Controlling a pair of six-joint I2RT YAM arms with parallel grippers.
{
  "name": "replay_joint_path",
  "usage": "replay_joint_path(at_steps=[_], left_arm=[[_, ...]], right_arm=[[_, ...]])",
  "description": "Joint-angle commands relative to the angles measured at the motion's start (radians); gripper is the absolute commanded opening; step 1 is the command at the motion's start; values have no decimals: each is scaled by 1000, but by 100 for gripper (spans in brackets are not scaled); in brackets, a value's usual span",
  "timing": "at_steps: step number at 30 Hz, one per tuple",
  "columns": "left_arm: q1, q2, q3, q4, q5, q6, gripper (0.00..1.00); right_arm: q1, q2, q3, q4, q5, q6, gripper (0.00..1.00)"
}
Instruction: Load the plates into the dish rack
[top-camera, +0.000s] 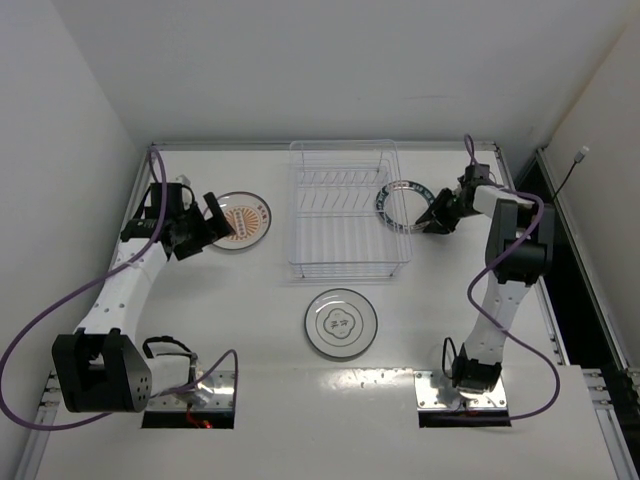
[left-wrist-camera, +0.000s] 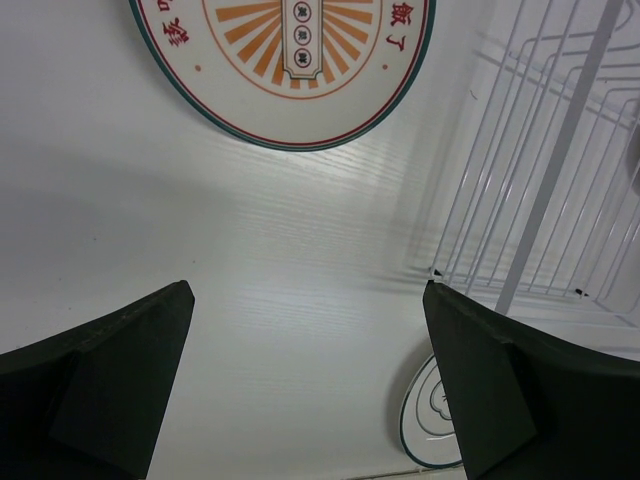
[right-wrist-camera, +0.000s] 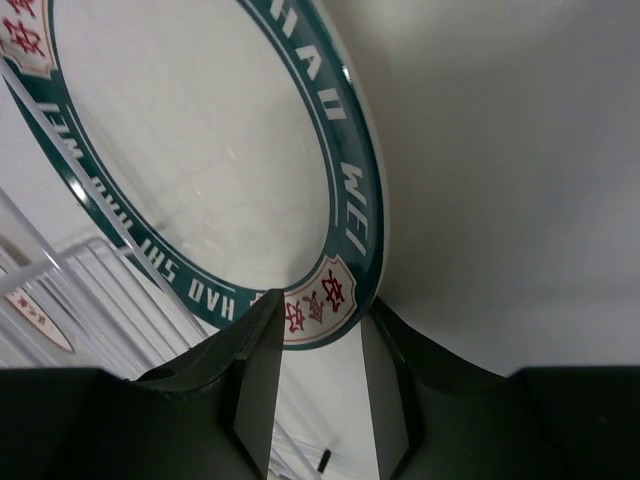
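The right gripper is closing on the rim of the teal-rimmed plate, at the right edge of the dish rack. The left gripper gapes wide above the counter — just short of the orange sunburst plate. The grey-ringed plate lies flat in front of the rack.

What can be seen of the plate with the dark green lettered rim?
The green-rimmed plate is round, shallow and glossy, like glazed ceramic: white centre, dark green rim band with white letters and red-character badges. It is at the right edge of the dish rack, its rim between the closing fingers of the right gripper.
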Motion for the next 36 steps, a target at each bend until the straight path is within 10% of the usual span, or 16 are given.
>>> replay_joint_path(at_steps=[1, 5, 7, 24, 36], left_arm=[[13, -2, 48, -30, -17, 18, 99], [13, -2, 48, -39, -26, 27, 99], [13, -2, 39, -39, -26, 27, 99], [13, 7, 70, -28, 3, 19, 99], [13, 7, 48, -19, 3, 19, 99]], right_arm=[[8, 45, 62, 18, 67, 24, 33], [8, 57, 57, 18, 67, 24, 29], [8, 30, 43, 18, 88, 24, 0], [34, -517, 28, -105, 585, -4, 0], [278, -497, 281, -134, 808, -145, 0]])
